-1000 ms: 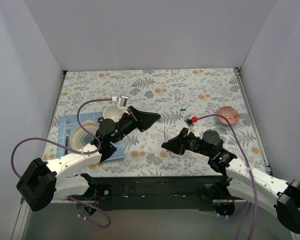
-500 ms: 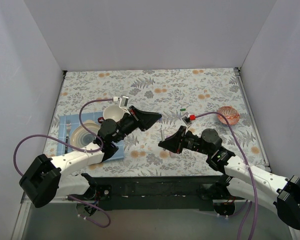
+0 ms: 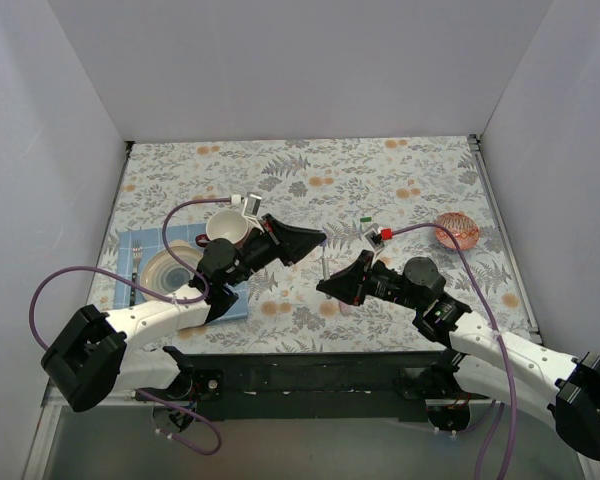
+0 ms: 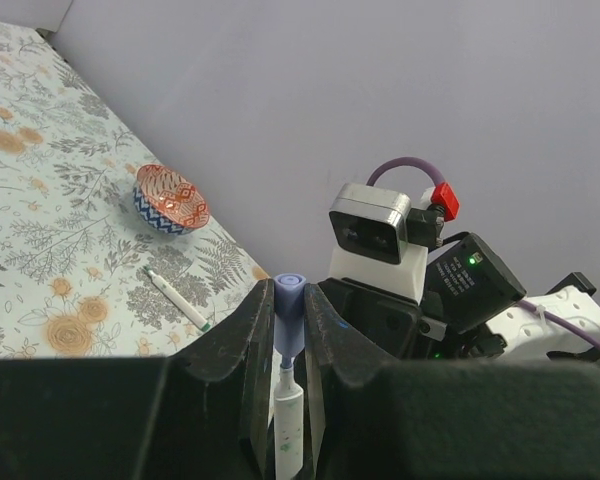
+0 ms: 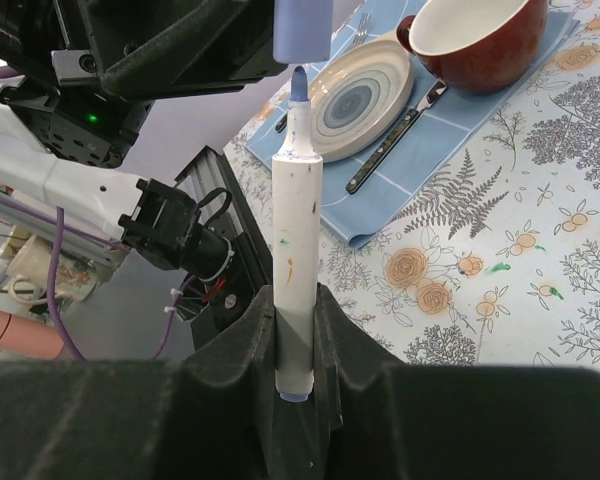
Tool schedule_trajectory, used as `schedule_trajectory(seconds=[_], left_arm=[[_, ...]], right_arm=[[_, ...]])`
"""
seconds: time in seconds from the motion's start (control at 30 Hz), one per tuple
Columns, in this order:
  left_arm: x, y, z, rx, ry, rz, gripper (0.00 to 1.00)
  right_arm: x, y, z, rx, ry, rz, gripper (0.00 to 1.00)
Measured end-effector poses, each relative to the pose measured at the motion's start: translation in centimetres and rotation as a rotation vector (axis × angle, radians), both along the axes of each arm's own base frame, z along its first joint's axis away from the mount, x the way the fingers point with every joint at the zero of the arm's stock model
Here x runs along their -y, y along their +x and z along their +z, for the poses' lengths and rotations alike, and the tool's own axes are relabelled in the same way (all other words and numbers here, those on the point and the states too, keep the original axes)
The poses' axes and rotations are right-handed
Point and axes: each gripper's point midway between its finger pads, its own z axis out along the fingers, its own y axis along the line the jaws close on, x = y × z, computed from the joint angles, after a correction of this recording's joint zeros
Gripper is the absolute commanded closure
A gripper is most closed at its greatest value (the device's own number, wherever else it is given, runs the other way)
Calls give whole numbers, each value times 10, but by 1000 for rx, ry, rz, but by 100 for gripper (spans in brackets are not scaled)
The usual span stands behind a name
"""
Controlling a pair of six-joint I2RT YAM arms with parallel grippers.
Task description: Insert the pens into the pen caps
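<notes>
**Pen tip lined up at the cap's mouth**

The right gripper (image 5: 295, 305) is clamped on the lower barrel of a white pen (image 5: 293, 220). That leaves the purple tip standing free ahead of the jaws, ready to be pushed home. Just beyond the tip and in line with it, the purple cap (image 5: 300, 30) is pinched in the narrow left gripper (image 4: 289, 300) with its open end facing the pen. Tip and mouth nearly meet, and the pen looks not yet seated. Farther off, right of the left gripper, a spare pen (image 4: 177, 298) lies on the table, with a patterned bowl (image 4: 170, 197) beyond it.
</notes>
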Motion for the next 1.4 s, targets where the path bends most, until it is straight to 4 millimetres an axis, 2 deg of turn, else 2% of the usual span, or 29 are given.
schedule_trajectory(seconds=[0.53,0.73,0.77,0.83,0.87,0.9,1.0,1.17,1.27,1.4], left_arm=[[8,-11,-4,4,2,-45,100],[15,-13,-12,-7,11,-52,100],[15,-14,-12,-4,7,-53,97],[14,-18,-12,8,-5,-57,84],[13,-20,-11,16,-10,-61,76],[13,-22,-10,24,-15,-65,62],[14,-37,-5,54,-24,-125,49],[13,-60,9,127,-31,-207,40],[11,-67,22,183,-30,-220,39],[10,-66,39,237,-16,-203,38]], right_arm=[[5,4,9,20,20,-42,99],[9,9,2,8,-8,-79,99],[9,8,2,17,-14,-80,99],[10,6,2,36,-23,-74,99],[11,5,2,45,-29,-70,99],[11,4,3,52,-33,-65,99],[13,3,13,99,-23,-65,99],[18,0,41,185,26,-63,99],[19,-4,46,205,33,-49,99],[19,-9,47,210,19,-20,99]])
